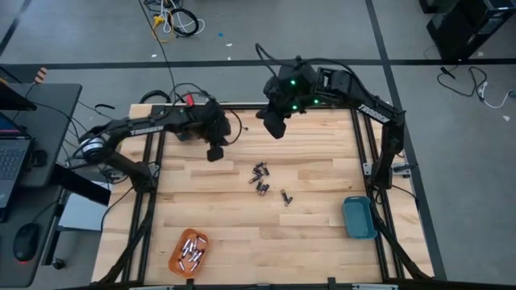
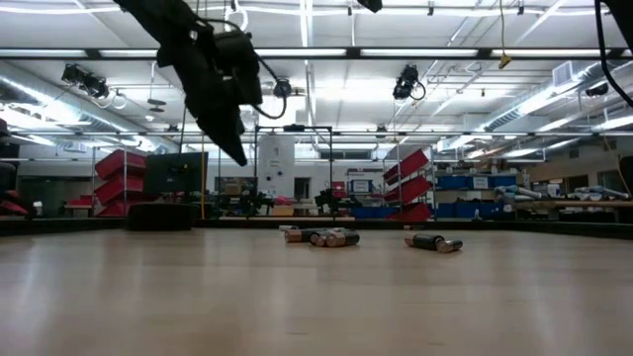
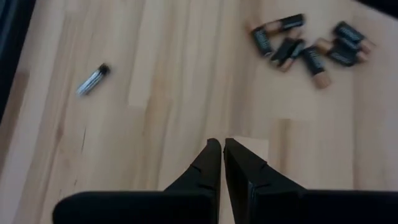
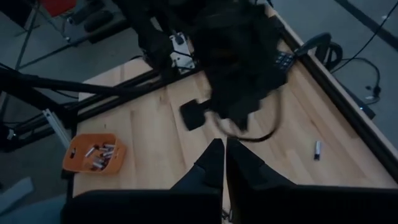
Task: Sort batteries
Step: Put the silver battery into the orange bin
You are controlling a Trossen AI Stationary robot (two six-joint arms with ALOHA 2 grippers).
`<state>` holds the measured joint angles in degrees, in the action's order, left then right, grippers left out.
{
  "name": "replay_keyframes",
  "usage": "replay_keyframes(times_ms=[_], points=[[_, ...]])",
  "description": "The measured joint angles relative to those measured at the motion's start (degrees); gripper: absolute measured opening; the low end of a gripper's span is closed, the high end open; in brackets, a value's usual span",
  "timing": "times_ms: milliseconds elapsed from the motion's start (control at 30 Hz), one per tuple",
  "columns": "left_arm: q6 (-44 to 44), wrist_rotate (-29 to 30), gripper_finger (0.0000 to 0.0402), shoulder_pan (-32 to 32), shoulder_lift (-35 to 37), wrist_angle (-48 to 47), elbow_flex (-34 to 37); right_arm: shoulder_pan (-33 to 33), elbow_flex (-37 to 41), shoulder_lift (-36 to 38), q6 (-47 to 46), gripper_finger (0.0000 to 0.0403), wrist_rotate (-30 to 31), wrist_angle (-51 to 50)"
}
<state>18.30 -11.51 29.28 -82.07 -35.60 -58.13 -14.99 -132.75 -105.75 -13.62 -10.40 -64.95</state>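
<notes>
Batteries (image 1: 260, 178) lie clustered mid-table; others fill the orange tray (image 1: 187, 252). Left gripper (image 3: 222, 149) hovers above the wood, fingers pinched together, empty. Right gripper (image 4: 224, 148) likewise closed, raised.

The brand name TROSSEN can be read on the right arm here.

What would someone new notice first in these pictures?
Probably the loose batteries clustered mid-table, with both dark arms raised over the far half. Next, two trays at the near edge: an orange tray already holding batteries on the left, and a blue tray on the right. The left claw is shut, holding nothing.
</notes>
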Motion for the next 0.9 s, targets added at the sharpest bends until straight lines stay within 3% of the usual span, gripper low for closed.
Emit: replay_keyframes(times_ms=[100, 200, 333, 400, 533, 667, 733, 900], points=[[1.3, -3.3, 0.0018, 3.2, -2.9, -1.5, -2.1, 0.5, 0.0, 0.0, -1.3, 0.0008, 0.0, 0.0], [10.2, -8.3, 0.0018, 5.7, -5.7, -7.7, -5.2, 0.8, 0.0, 0.0, -1.3, 0.0009, 0.0, 0.0], [17.4, -9.4, 0.0018, 7.1, -7.8, -11.7, -9.1, 1.4, 0.0, 0.0, -1.2, 0.0007, 0.0, -0.3], [16.5, -9.2, 0.0018, 7.9, -9.2, -10.3, -11.3, 1.5, 0.0, 0.0, -1.0, 0.0005, -0.1, -0.8], [5.8, -9.0, 0.0018, 8.4, -14.3, -3.7, -15.9, 1.5, 0.0, 0.0, 1.5, 0.0005, -0.1, -0.7], [1.3, -1.6, 0.0018, 8.1, -20.9, -3.7, -21.2, 1.0, 0.0, 0.0, 2.1, 0.0008, 0.1, -1.1], [1.2, 1.5, 0.0018, 8.2, -23.2, -7.8, -24.4, 1.0, 0.0, 0.0, 2.8, 0.0008, 0.2, -1.9], [3.7, -3.1, 0.0008, 9.2, -21.0, -16.1, -27.9, -0.6, 1.2, 0.1, 1.6, 0.0005, 1.0, -5.1]])
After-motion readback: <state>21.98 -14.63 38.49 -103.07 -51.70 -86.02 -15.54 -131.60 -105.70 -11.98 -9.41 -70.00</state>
